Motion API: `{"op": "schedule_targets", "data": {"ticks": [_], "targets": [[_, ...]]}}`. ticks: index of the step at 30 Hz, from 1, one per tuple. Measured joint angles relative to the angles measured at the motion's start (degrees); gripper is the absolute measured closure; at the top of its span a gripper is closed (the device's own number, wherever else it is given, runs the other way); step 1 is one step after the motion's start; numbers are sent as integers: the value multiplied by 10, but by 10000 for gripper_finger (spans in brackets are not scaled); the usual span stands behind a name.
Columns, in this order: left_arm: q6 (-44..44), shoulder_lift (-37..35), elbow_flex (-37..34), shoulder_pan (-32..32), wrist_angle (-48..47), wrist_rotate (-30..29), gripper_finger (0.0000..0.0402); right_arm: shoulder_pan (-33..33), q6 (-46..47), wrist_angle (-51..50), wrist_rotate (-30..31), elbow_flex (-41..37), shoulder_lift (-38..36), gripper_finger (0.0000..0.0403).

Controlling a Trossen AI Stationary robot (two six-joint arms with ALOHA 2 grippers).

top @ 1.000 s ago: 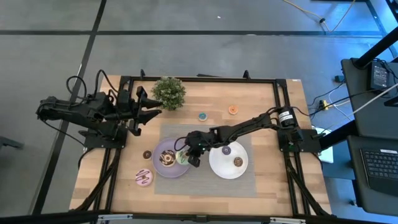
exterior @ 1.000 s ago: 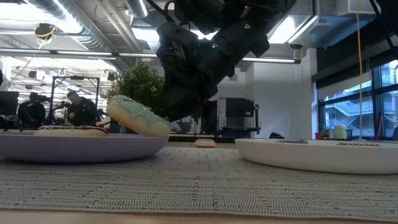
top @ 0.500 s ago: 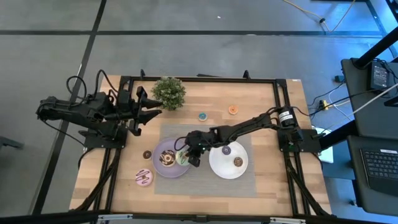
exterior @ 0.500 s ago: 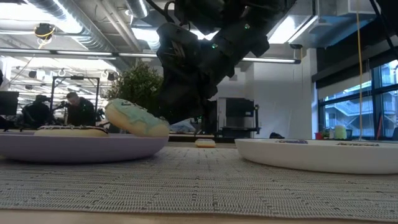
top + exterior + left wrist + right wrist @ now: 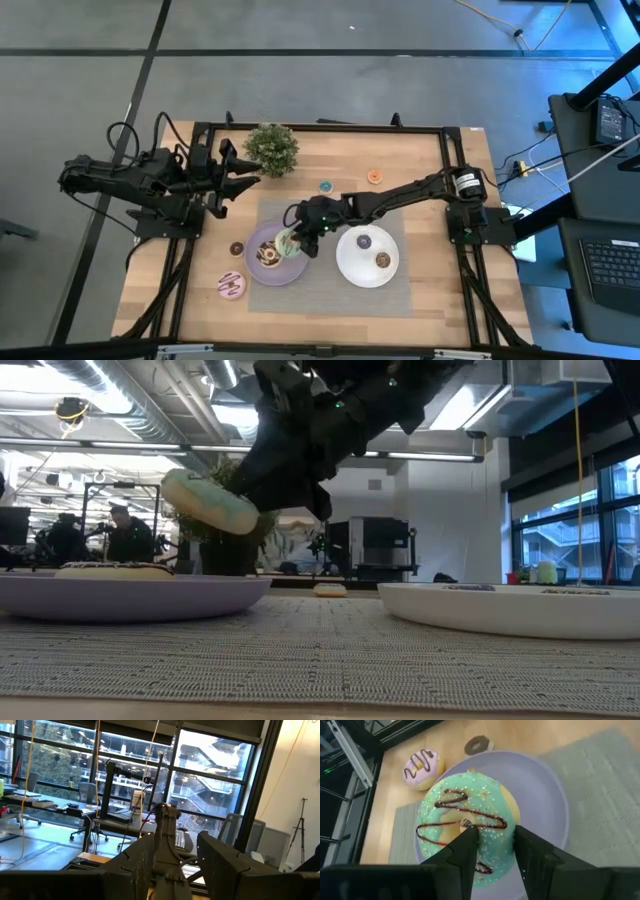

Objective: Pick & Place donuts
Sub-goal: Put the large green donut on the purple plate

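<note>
Fingers of my right gripper (image 5: 492,851) pinch the mint-green iced donut with chocolate squiggles (image 5: 466,825), holding it tilted in the air just above the round lilac plate (image 5: 547,800), where a chocolate-and-white donut (image 5: 268,255) lies. Farther off, a pink-iced donut (image 5: 424,765) and a tiny brown ring (image 5: 478,744) lie on the wooden table (image 5: 425,165). My left gripper (image 5: 243,171) waits beside the small potted plant (image 5: 271,148), jaws parted.

A wooden table (image 5: 425,290) carries a grey mat (image 5: 325,295), a potted plant (image 5: 271,148), and four loose donuts: pink (image 5: 231,286), brown (image 5: 237,248), blue (image 5: 326,186), orange (image 5: 374,177); two plates sit on the mat
</note>
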Motion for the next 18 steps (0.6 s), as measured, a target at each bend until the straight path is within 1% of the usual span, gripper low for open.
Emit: {"op": "schedule_targets", "data": {"ticks": [8, 18], "targets": [[2, 0, 0, 0, 0, 0, 258, 5, -5, -3, 1, 0, 0, 273], [10, 0, 0, 0, 0, 0, 258, 8, -3, -1, 0, 0, 38, 273]]}}
